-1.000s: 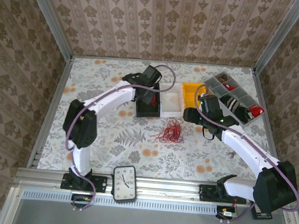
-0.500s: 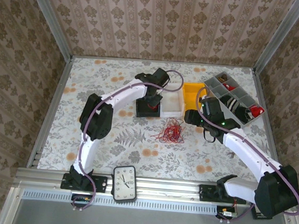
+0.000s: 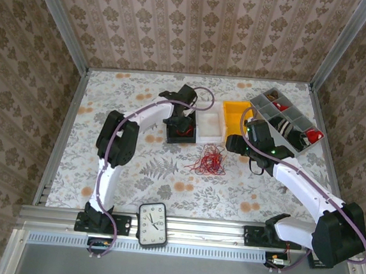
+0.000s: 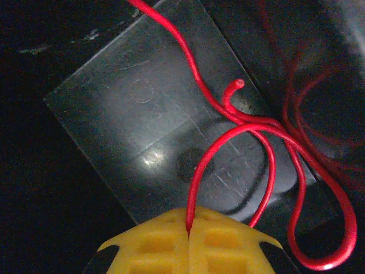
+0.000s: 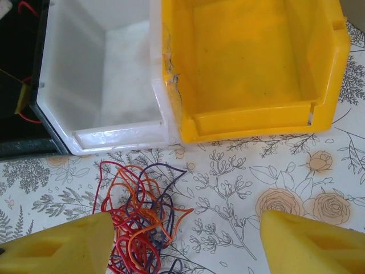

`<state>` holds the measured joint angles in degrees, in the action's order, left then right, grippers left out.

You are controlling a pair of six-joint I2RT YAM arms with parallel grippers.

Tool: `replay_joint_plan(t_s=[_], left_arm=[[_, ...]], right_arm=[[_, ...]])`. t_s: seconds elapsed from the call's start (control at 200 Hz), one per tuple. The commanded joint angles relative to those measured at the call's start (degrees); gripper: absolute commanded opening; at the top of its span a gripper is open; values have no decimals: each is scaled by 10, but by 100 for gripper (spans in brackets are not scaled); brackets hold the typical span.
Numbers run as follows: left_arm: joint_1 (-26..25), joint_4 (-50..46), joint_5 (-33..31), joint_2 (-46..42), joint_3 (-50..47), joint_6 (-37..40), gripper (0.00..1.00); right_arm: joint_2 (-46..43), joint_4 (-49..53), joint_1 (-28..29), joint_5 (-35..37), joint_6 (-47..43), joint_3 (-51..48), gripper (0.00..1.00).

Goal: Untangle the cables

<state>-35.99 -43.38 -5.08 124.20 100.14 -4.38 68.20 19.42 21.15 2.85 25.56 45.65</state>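
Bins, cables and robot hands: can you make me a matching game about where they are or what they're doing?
Things:
1. left hand
2. right hand
3. white bin
4. cable tangle

Descriptions:
A. lying loose on the table
B. open
C. between the black bin and the yellow bin
D. shut on a red cable

Pairs: 1-D, 2-B, 3-C, 4-A.

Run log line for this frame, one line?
left pincer: shut on red cable, over black bin | right pincer: open, above cable tangle on table
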Motion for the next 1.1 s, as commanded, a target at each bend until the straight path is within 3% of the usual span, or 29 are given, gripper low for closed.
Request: replay_joint_plan(t_s=[0.0,0.255,0.31,0.33,0.435,0.485,0.61,0.78,0.84,0.985,1.095], left_arm=[[4,7,25,18,-7,-12,0],[5,9,28,-9,18,-7,0],[3,9,18,-23,23,-3,4],[2,10,15,-30,24,-1,6],[-4,16,-4,-64,27,11,42],[-4,19,-8,-80,26,14,52],[-4,24,-24,-121,14,20,62],[-4,20,-27,-167,-28,27,64],[-6,28,4,-188,-57,35,64],[-39,81,155,-260,-173,105,63],[-83,53,199,-279,-218,145,63]], right_arm=[[-7,-5,-3,14,7,-8,70],[3,-11,-3,9,9,-16,70],[3,-13,-3,5,8,-17,70],[4,-14,-3,4,8,-18,70],[5,-17,-2,-2,4,-21,70],[4,-18,-2,-4,2,-23,70],[8,-20,-1,-9,0,-27,70],[18,-26,4,-19,-3,-28,70],[23,-26,8,-24,-8,-26,70],[39,-33,20,-48,-23,-24,70],[59,-34,34,-72,-33,-21,70]])
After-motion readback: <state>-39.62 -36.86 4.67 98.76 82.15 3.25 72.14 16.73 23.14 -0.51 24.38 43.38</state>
